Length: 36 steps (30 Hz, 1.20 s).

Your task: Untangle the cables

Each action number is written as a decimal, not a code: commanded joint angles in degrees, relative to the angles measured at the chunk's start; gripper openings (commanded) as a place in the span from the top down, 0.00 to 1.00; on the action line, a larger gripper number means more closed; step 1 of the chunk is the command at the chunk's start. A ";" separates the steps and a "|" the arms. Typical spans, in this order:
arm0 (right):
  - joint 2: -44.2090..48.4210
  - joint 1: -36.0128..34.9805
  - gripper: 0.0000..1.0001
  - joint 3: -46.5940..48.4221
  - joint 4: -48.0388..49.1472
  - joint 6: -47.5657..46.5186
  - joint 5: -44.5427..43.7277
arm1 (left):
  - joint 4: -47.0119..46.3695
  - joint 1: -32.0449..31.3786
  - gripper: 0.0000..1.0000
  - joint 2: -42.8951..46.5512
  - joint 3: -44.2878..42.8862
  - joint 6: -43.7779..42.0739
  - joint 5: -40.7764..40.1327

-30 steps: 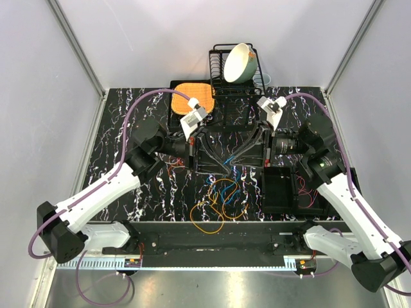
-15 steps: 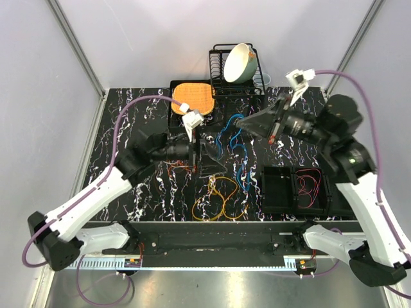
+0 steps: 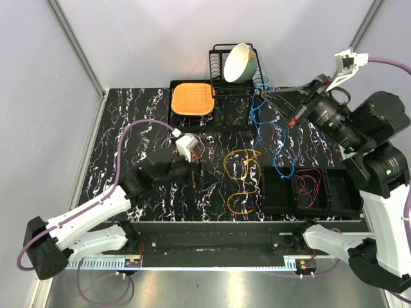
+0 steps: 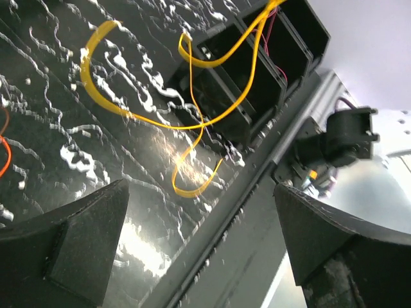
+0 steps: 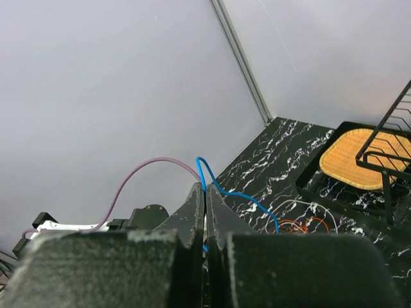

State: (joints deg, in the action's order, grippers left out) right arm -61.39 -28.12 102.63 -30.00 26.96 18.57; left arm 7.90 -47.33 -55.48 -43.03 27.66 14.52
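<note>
My left pincer (image 3: 194,173) sits low over the desk (image 3: 128,128), left of centre. Its fingers are wide apart with nothing between them. An orange mat (image 3: 192,97) is at far centre. A thin orange cable (image 5: 302,226) lies on the desk, just near of the mat's tray. The cables spread from centre to right. The yellow cable (image 3: 241,174) lies in loose loops on the desk mid-scene, and its right side reaches the black bins (image 3: 279,192) at near right. The blue cable (image 5: 241,194) hangs from my right pincer (image 3: 260,92) and drops to the desk toward the leftmost bin. My right pincer is up in the air at far right, beside the dish rack (image 3: 221,70) holding a bowl (image 3: 239,62). Its fingers are together, clamped on the blue cable. The red cable (image 3: 311,183) lies inside a bin.
</note>
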 commanded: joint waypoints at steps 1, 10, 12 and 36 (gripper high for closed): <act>-1.63 -0.27 1.00 0.29 -1.29 -0.07 -1.69 | -10.79 -3.38 0.01 -4.18 -3.73 -1.46 -12.05; -1.63 -0.27 1.00 0.55 -2.08 -0.68 -1.78 | -16.69 -6.54 0.04 -18.84 -11.46 -5.25 -14.43; -1.72 -0.27 1.00 0.73 -2.17 -0.94 -1.87 | -16.51 -7.16 0.10 -22.28 -13.66 -5.95 -14.44; -4.10 -0.27 1.00 13.57 -15.87 -8.15 -24.86 | -4.67 -0.22 1.00 -17.74 -3.83 -7.71 -23.84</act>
State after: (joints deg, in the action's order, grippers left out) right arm -64.90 -28.14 115.24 -41.23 20.78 4.29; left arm -0.38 -49.82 -78.76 -49.21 21.12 -5.41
